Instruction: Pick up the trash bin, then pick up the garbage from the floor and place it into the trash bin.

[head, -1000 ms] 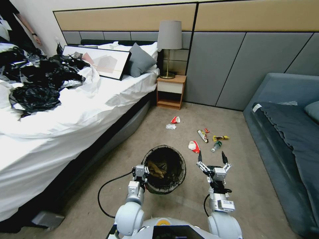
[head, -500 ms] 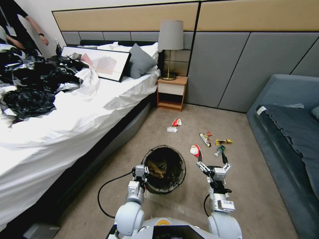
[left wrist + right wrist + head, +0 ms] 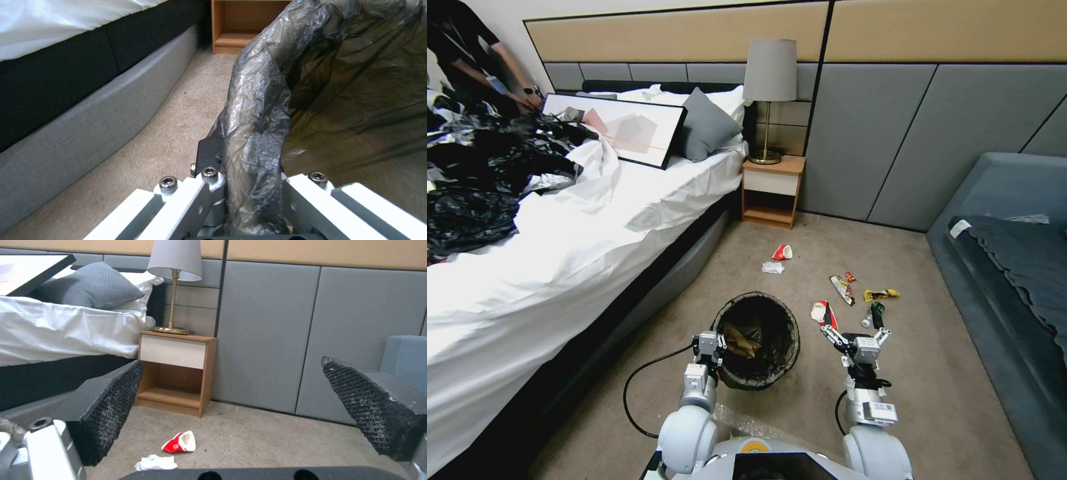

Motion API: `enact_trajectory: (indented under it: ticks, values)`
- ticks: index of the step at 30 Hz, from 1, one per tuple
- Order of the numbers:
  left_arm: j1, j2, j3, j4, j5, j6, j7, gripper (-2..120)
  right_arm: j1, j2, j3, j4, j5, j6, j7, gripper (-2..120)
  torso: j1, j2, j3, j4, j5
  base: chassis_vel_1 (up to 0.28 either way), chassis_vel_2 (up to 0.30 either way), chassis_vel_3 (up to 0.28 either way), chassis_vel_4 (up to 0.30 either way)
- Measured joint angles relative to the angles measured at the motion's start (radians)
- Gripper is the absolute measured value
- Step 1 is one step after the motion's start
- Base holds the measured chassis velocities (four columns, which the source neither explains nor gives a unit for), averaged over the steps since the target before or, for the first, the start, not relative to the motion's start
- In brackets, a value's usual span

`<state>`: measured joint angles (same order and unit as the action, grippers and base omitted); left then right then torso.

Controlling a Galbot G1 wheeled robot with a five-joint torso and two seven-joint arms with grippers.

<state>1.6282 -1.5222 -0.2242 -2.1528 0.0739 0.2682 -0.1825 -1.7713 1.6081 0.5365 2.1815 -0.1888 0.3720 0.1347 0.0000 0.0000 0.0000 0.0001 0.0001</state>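
The trash bin [image 3: 758, 341], round with a black bag liner [image 3: 262, 100] over its rim, hangs just before my base. My left gripper [image 3: 710, 347] [image 3: 247, 166] is shut on its near-left rim. My right gripper [image 3: 852, 319] [image 3: 240, 400] is open and holds nothing, its pads [image 3: 111, 406] wide apart. The garbage lies on the carpet ahead: a red-and-white cup [image 3: 820, 312] and a small bottle [image 3: 872, 313] right by the right fingertips. Beyond them are a wrapper [image 3: 842, 290], a yellow wrapper [image 3: 882, 293], a second cup [image 3: 782, 252] [image 3: 180, 442] and white tissue [image 3: 772, 267] [image 3: 155, 462].
A bed [image 3: 560, 267] with white sheets and black plastic sheets [image 3: 487, 173] runs along the left. A wooden nightstand [image 3: 772, 193] [image 3: 178, 373] with a lamp [image 3: 768, 93] stands against the back wall. A blue sofa [image 3: 1014, 267] borders the right. Carpet lies between.
The whole view has shifted: the litter, nightstand and sofa now sit nearer and lower in the picture. Both grippers keep their pose, the left still on the bin rim.
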Motion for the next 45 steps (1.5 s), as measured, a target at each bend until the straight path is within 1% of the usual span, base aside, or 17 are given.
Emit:
enact_trajectory:
  ticks: [45]
  values:
    - [0.003, 0.000, 0.002, 0.000, 0.006, -0.001, 0.000, 1, 0.001, 0.000, 0.001, -0.004, -0.002, 0.002, -0.003, 100, 0.000, 0.000, 0.000, -0.0001, -0.0002, -0.084, 0.092, 0.086, -0.086]
